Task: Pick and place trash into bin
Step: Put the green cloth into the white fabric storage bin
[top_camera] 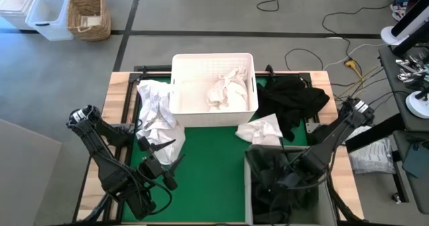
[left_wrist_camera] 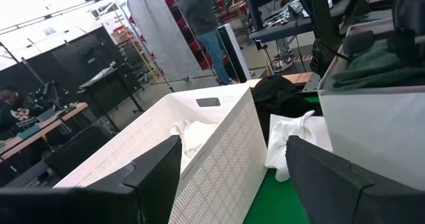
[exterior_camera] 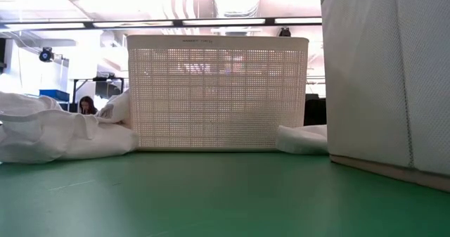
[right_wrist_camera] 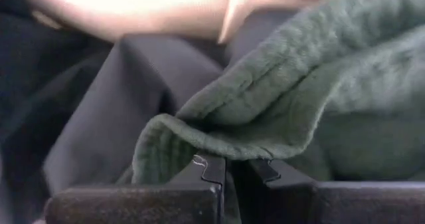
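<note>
My right gripper (right_wrist_camera: 229, 171) is shut on a dark green cloth (right_wrist_camera: 312, 84) inside the white-walled bin (top_camera: 249, 186) at the table's near right. Dark fabric (right_wrist_camera: 119, 84) lies under the cloth. My left gripper (top_camera: 169, 153) hovers open and holds nothing at the near left, pointing toward the white mesh tub (top_camera: 213, 82). The tub holds white sheets (top_camera: 224, 92). A crumpled white sheet (top_camera: 157, 108) lies against the tub's left side. Another white sheet (top_camera: 261, 129) lies on the mat between tub and bin. A black garment (top_camera: 291, 98) rests at the tub's right. My right gripper pinches a folded edge of the dark green cloth (right_wrist_camera: 192, 144) between its two shut fingers, coming from above at a slant. The cloth drapes away from the fingers over the dark fabric inside the bin. I cannot see whether it is lifted clear.
The green mat (top_camera: 201, 172) lies bare between the two arms. The bin's tall wall (exterior_camera: 387, 75) stands at the near right. On the floor past the far left corner are a wicker basket (top_camera: 88, 17) and white boxes (top_camera: 47, 15). People stand in the room beyond.
</note>
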`<control>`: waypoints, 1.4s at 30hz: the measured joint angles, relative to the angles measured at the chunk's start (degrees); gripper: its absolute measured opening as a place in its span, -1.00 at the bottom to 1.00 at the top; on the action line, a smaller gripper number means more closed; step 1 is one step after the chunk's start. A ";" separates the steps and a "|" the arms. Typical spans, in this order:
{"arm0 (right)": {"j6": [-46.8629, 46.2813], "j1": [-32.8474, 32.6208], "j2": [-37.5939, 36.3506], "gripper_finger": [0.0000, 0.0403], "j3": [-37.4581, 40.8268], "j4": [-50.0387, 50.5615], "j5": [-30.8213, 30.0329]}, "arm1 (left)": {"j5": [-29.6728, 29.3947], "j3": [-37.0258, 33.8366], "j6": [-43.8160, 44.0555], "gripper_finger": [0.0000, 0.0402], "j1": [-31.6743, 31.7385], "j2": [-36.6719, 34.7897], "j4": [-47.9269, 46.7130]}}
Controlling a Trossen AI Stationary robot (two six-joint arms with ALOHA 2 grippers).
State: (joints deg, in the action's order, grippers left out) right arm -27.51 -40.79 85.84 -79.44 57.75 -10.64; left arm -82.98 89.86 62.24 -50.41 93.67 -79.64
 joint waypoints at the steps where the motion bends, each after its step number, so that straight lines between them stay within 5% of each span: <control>1: -1.10 -0.11 0.16 -0.94 0.00 0.20 1.28 | 0.02 0.00 0.00 0.23 0.00 0.00 0.01; 7: -6.99 -1.53 -0.62 -0.94 0.00 1.45 5.26 | 1.94 0.00 0.00 0.23 0.00 0.00 0.03; 14: -24.03 -6.85 -2.36 -0.94 0.04 10.32 6.67 | 3.08 0.00 -0.52 0.23 0.00 0.02 0.13; 21: -38.94 -13.98 -7.82 -0.94 0.09 16.49 1.23 | 3.06 0.00 -1.36 0.23 0.02 0.02 0.17; 27: -34.48 -17.10 -12.81 -0.94 0.09 14.16 -14.86 | 2.84 0.00 -1.51 0.23 0.00 0.02 0.20; 34: -23.64 -13.29 -14.25 -0.94 0.09 14.39 -27.62 | 2.43 0.00 -1.51 0.23 0.07 0.02 0.67; 42: -17.72 -4.74 -16.06 -0.94 0.09 17.61 -28.42 | 1.03 0.00 -1.52 0.23 0.57 0.02 1.96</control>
State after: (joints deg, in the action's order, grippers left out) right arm -45.23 -45.53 69.78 -79.35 75.36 -39.05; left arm -81.95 89.86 60.72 -49.84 93.69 -77.67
